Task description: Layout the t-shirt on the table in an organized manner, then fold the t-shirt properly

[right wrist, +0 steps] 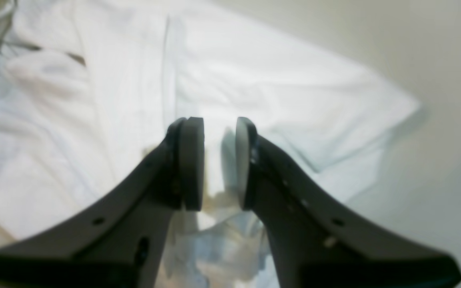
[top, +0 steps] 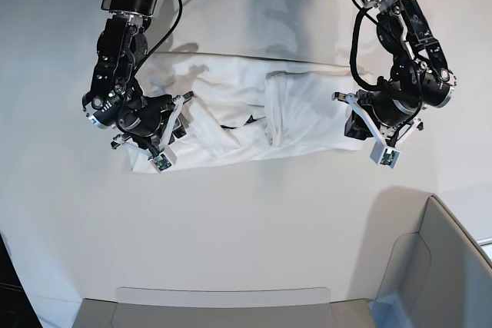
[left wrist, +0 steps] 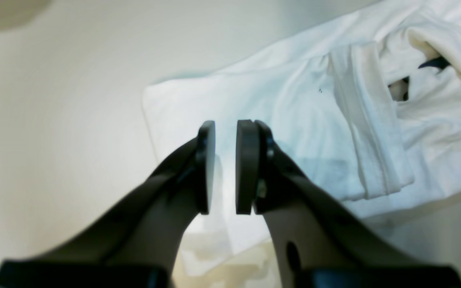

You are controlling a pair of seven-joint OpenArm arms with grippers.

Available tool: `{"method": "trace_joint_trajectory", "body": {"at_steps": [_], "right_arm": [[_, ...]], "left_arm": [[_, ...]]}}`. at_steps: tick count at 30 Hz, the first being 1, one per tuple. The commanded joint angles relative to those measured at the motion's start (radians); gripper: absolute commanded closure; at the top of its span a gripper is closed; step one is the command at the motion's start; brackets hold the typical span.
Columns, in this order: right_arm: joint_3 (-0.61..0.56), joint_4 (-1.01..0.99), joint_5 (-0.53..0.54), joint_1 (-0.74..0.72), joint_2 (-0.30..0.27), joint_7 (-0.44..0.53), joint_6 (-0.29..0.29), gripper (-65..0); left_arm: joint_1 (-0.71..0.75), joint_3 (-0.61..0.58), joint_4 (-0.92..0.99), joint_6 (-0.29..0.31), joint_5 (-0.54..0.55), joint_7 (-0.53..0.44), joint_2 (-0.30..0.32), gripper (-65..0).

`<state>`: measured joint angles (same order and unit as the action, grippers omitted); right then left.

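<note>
Where crumpled, a white t-shirt [top: 254,117]

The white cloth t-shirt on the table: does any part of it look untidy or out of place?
Yes. The white cloth t-shirt lies stretched sideways on the white table, but its middle is bunched into ridges and folds. A sleeve is doubled over onto the body. It is not flat yet.

The t-shirt [top: 254,117] is lying crumpled in a long white band across the far middle of the table [top: 246,220], bunching into folds at its centre, with its print mostly hidden and its ends flattening out left and right.
</note>
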<state>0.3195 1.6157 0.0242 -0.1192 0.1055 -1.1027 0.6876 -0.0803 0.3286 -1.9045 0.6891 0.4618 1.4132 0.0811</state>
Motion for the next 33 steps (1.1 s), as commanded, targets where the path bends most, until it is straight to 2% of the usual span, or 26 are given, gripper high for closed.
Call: {"method": "trace_joint_trajectory", "body": {"at_steps": [1,6,13,21,29,33], "right_arm": [[-0.021,-0.009,0.018,-0.030,0.000,0.019,0.011,-14.4],[-0.093,-0.027,0.018,-0.023,0.000,0.019,0.011,-14.4],[-0.224,0.044,0.016,0.017,-0.002,0.017,0.011,-14.4],[-0.360,0.044,0.016,0.066,-0.048,0.014,0.011,-14.4],[-0.511,0.199,0.016,0.140,-0.138,0.016,0.011,-14.4],[-0.587,0.268,0.016,0.155,-0.203,0.016,0.011,-14.4]], "left_arm": [[-0.014,0.002,-0.016,0.004,0.012,-0.017,0.007,-9.0],[-0.014,0.002,-0.016,0.004,0.012,-0.017,0.006,-9.0],[-0.014,0.002,-0.016,0.004,0.012,-0.017,0.004,-9.0],[-0.014,0.002,-0.016,0.004,0.012,-0.017,0.006,-9.0],[-0.016,0.002,-0.016,0.004,0.012,-0.017,0.004,-9.0],[-0.017,0.002,-0.016,0.004,0.012,-0.017,0.004,-9.0]]}}
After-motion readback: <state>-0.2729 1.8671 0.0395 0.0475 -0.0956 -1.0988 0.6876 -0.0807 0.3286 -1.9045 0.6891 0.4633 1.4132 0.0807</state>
